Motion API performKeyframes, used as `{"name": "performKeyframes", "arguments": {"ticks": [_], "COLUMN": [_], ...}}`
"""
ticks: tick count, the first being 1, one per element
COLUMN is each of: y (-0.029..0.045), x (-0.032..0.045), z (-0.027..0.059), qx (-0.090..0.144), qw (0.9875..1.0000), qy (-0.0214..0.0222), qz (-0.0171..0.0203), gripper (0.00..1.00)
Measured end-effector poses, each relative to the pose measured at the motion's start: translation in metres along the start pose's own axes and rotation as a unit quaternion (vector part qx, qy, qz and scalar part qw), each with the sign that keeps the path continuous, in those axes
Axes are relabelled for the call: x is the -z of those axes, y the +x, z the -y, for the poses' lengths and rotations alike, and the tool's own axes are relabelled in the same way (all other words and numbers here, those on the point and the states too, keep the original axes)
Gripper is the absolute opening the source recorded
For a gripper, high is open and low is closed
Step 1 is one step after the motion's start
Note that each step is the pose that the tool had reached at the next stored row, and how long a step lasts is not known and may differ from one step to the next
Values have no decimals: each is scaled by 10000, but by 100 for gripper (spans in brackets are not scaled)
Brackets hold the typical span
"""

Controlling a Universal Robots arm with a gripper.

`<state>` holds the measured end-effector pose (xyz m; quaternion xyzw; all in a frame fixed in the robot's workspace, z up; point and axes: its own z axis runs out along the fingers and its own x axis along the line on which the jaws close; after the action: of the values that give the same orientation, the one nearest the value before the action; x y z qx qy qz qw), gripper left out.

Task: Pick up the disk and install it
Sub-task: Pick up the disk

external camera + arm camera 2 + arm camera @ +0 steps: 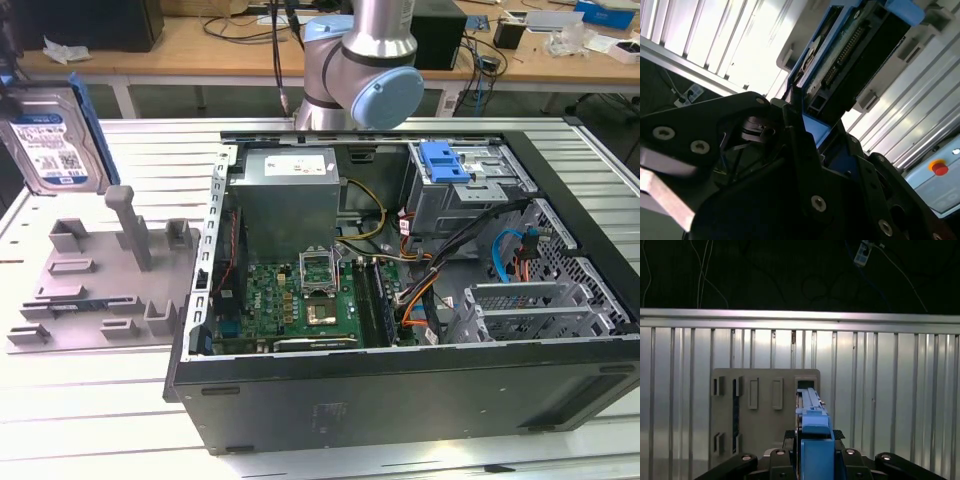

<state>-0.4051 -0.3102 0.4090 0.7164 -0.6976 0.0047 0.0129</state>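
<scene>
Ribbed metal surface (100, 400) carries a grey fixture (95, 290) and an open computer case (400, 400) in the exterior view, with the disk (45, 145) held above the fixture. In the second wrist view the fingers (797, 132) are clenched on it. In the first wrist view the fixture (765, 410) lies below them. Pick-up seems done; installing needs alignment with the far drive cage (470, 195).

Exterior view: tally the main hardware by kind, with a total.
disk: 1
grey holder fixture: 1
open computer case: 1
robot arm: 1
Total: 4
</scene>
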Motion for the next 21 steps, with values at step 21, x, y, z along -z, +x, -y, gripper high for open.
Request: {"name": "performKeyframes", "arguments": {"ticks": [21], "y": [25], "x": [672], "z": [18], "qx": [-1], "qw": [10000], "qy": [-2], "qz": [-19], "gripper": [37]}}
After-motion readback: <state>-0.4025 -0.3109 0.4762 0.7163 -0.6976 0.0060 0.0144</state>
